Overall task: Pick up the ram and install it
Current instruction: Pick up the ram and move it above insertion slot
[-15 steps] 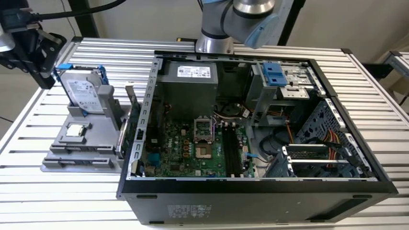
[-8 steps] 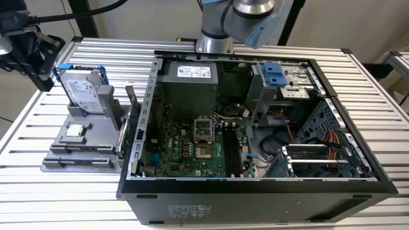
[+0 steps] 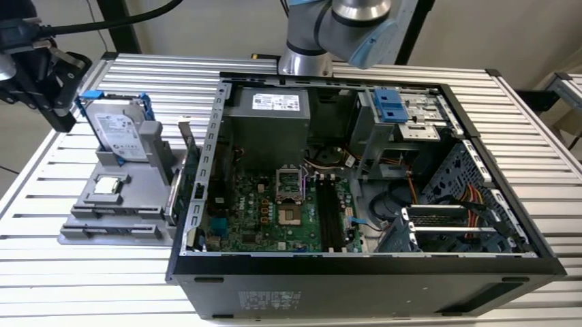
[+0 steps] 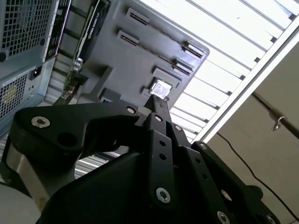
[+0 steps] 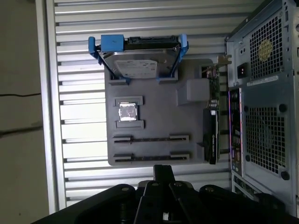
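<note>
The ram [image 3: 116, 231] shows as a thin bluish-green strip standing on edge in the grey holder [image 3: 136, 204], in the slot farthest from the hard drive. In the first wrist view the holder's two long slots [image 5: 152, 156] appear as dark lines. My black gripper [image 3: 64, 121] hangs above the table at the exterior view's far left, beside the hard drive and well back from the ram. Its fingers [image 4: 158, 105] are pressed together with nothing between them. The open computer case [image 3: 364, 170] holds the motherboard, whose long black memory slots [image 3: 328, 212] stand bare.
The holder also carries a hard drive in a blue frame [image 3: 118, 129], a small square silver chip [image 3: 109, 184] and a green card on edge [image 3: 177, 184] against the case wall. The slatted metal table [image 3: 91, 286] extends around them. The arm's base [image 3: 304, 41] rises behind the case.
</note>
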Robot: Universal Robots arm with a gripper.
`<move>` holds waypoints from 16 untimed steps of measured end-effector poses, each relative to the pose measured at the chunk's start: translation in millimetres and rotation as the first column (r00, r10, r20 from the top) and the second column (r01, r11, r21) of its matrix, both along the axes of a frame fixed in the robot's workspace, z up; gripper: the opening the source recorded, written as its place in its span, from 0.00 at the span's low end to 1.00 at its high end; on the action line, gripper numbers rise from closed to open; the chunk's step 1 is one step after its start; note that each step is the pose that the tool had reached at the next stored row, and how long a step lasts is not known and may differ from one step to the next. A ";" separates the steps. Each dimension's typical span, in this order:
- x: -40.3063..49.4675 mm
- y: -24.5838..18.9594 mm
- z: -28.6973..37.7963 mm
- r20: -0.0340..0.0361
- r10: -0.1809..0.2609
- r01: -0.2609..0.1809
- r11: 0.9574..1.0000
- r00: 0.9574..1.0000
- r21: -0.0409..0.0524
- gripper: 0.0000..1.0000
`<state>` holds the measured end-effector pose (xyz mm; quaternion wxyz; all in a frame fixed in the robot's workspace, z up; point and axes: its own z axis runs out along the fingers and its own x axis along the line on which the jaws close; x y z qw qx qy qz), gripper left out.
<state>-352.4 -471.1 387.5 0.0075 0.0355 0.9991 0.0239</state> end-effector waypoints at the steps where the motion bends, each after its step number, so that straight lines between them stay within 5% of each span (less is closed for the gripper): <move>1: 0.0 -0.6 -0.1 0.000 0.000 0.000 1.000 1.000 0.000 0.00; 16: -2.2 -10.3 -2.3 0.000 0.000 0.000 1.000 1.000 0.000 0.00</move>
